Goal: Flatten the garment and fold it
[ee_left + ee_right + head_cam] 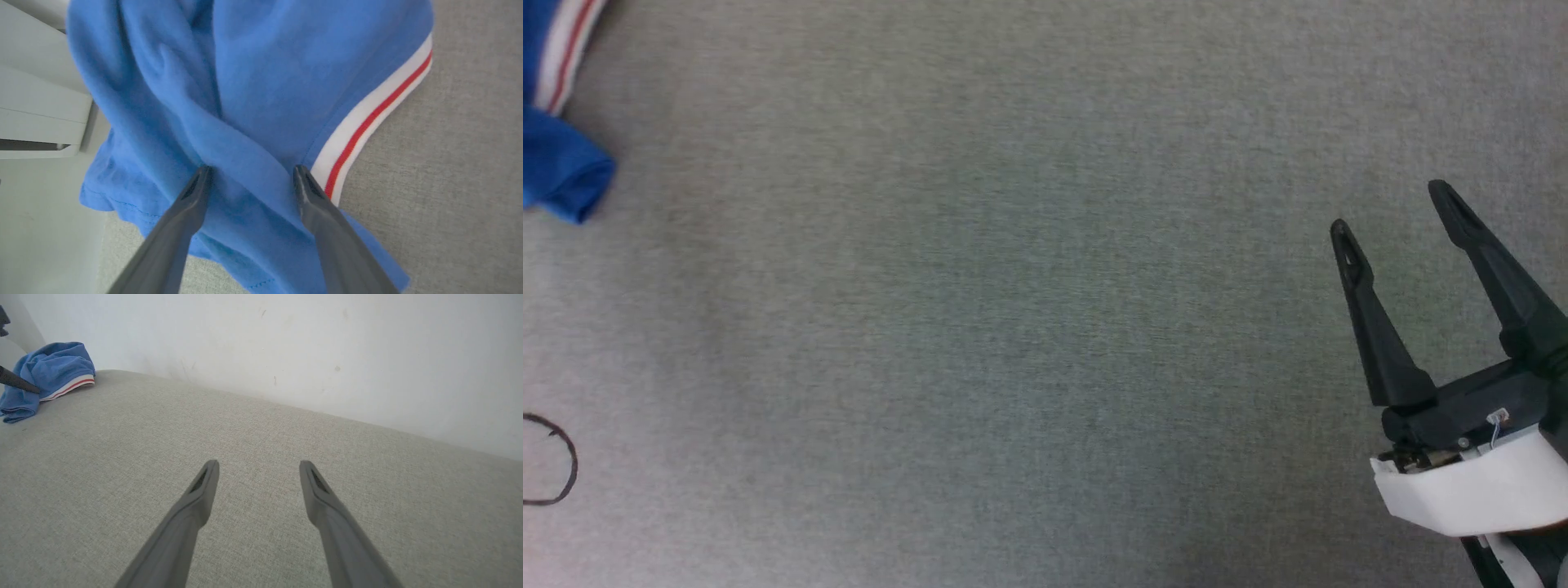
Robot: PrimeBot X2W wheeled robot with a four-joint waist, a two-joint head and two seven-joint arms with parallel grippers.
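The garment point(560, 167) is a crumpled bright blue jersey with a white band and a thin red stripe, lying at the far left edge of the grey cloth surface point(1029, 310). In the left wrist view the garment point(253, 81) is bunched in thick folds. My left gripper point(252, 173) is open right over it, with one diagonal fold running between its two fingers. My right gripper point(1392, 212) is open at the lower right, over bare cloth and far from the garment. From the right wrist, the garment point(53, 369) is a small heap at the far left, and my right gripper point(258, 467) holds nothing.
A black pen circle point(551, 461) is drawn on the cloth at the lower left. A pale wall point(306, 347) borders the far side of the surface. White ledges point(36, 118) lie just past the garment in the left wrist view.
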